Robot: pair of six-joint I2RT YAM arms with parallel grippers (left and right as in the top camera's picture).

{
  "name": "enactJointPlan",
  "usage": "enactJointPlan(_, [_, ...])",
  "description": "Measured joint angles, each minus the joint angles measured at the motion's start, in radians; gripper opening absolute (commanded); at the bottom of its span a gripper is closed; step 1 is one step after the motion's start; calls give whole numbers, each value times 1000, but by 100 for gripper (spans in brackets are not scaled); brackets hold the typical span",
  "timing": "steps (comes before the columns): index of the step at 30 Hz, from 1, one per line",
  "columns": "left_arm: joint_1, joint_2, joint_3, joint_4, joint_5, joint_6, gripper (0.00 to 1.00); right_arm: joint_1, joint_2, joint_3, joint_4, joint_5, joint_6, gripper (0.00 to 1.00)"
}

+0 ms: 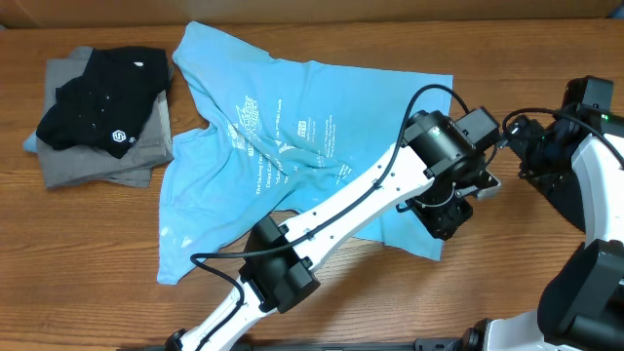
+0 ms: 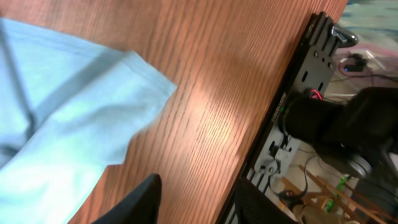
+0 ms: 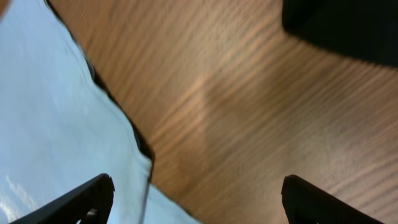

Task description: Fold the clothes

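**Two robot arms poised at the right side of a blue shirt, both pincers open**

A light blue shirt (image 1: 292, 136) is lying crumpled, print side up, across the middle of a wooden tabletop (image 1: 546, 39). Its right side is lying flatter than its left. A stack (image 1: 102, 122) of folded clothes, black on grey, is sitting right beside the shirt at the far left.

The left arm (image 1: 341, 210) is stretching across the shirt. The left pincer (image 2: 198, 186) is hanging over bare wood just beside the shirt's near right corner. Its fingers are spread and gripping nothing. The right pincer (image 3: 196, 190) is hanging near the shirt's right edge with its fingers wide apart. It is also holding nothing, and wood is showing between them.

Judging from this, the step in hand is taking hold of the shirt's right side for a first fold toward the left. Doing it well probably means bringing each pincer down on its own corner. One finger should be sliding under the hem, so that the pincer is pinching the edge itself and not a bunched ridge. The two corners should be rising together and travelling level, or the edge between them will be sagging and creasing. The two arms are working close together, so their paths need keeping apart. The wrinkled left side may be needing a smoothing pull before any crease is pressed in.
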Motion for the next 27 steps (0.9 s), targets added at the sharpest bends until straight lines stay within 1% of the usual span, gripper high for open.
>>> enactJointPlan(2, [14, 1, 73, -50, -36, -3, 48, 0, 0, 0, -43, -32, -19, 89])
enactJointPlan(3, [25, 1, 113, -73, -62, -6, 51, 0, 0, 0, -70, -47, -27, 89])
enactJointPlan(5, [57, -1, 197, -84, -121, -11, 54, 5, 0, 0, -141, -67, -44, 88])
enactJointPlan(8, [112, -13, 259, -85, -200, -18, 56, 27, 0, -2, -223, -80, -76, 85])
enactJointPlan(11, [183, -46, 275, -85, -286, -34, 57, 74, 0, -32, -238, -88, -100, 81])
enactJointPlan(16, [309, -129, 277, -85, -364, -41, 57, 185, 0, -196, -153, -98, -109, 81])
enactJointPlan(20, [420, -217, 279, -85, -402, -44, 61, 254, 2, -339, -64, -106, -98, 78])
enactJointPlan(24, [534, -305, 282, -86, -452, -49, 62, 270, 2, -438, -10, -109, -66, 77])
enactJointPlan(27, [620, -360, 281, -86, -470, -55, 63, 270, 2, -484, 32, -117, -42, 72])
